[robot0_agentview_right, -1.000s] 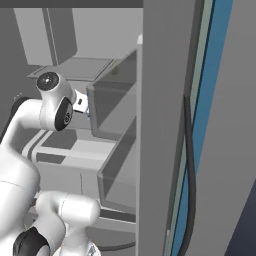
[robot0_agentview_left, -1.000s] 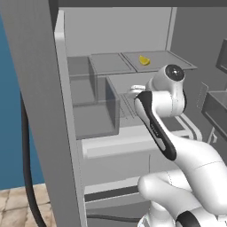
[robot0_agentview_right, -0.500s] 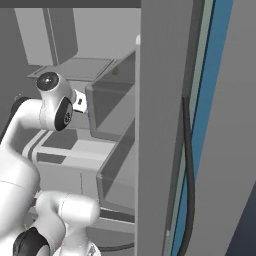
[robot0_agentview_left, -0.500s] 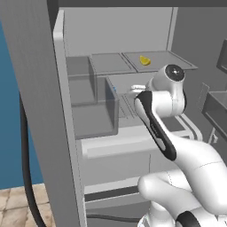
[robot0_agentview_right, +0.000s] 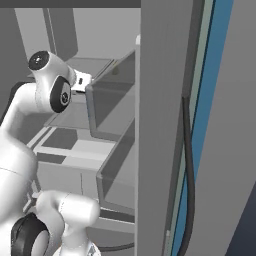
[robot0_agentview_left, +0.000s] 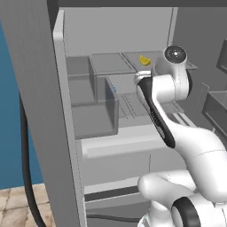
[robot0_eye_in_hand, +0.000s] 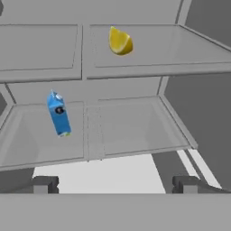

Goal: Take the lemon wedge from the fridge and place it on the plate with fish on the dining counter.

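The fridge (robot0_agentview_left: 40, 97) stands open with grey shelves inside. The lemon wedge (robot0_eye_in_hand: 120, 41), small and bright yellow, lies on the upper shelf (robot0_eye_in_hand: 189, 45), ahead of my gripper (robot0_eye_in_hand: 115, 185). In the left base view the lemon wedge (robot0_agentview_left: 144, 60) sits just left of my arm's wrist joint. My gripper is open, its two dark fingertips (robot0_eye_in_hand: 45, 184) wide apart with nothing between them, at about the height of the upper shelf and short of the wedge. The plate with fish and the dining counter are out of view.
A small blue bottle (robot0_eye_in_hand: 59, 114) stands on the lower shelf, left of centre. A clear drawer bin (robot0_agentview_left: 93, 106) sits left of the arm. The fridge door (robot0_agentview_right: 165, 125) rises close on the right, with a black handle (robot0_agentview_right: 187, 165) along it.
The arm's wrist has risen and the hand has lifted toward the upper shelf. The jaws stay wide open; the lemon wedge and the bottle have not moved.
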